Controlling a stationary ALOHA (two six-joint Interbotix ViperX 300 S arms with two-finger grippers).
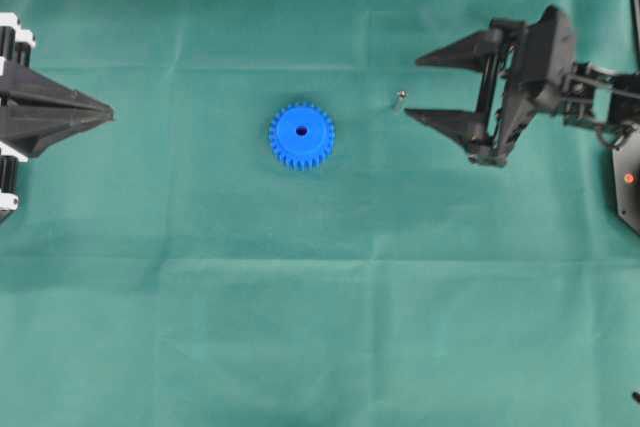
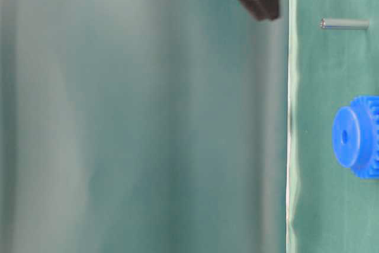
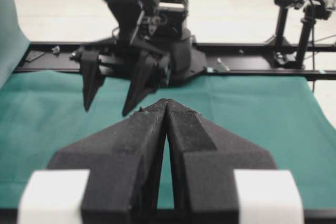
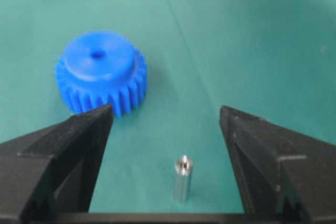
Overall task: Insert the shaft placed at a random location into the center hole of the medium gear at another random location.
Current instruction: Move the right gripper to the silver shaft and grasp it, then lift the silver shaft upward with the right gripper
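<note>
Two grippers flank a green cloth (image 1: 200,347): the left gripper (image 1: 105,110), at 9 o'clock, has its fingers pressed together, while the right gripper (image 1: 413,87), at 3 o'clock, has its jaws spread wide. Standing upright between those jaws, the shaft (image 4: 182,178) touches neither. The medium gear (image 1: 301,135) lies flat near centre, center hole (image 1: 301,131) upward, well apart from the shaft at its 3 o'clock.

left tool (image 1: 108,110): fingers pressed together, at the left edge | right tool (image 1: 412,86): fingers spread wide, empty
</note>
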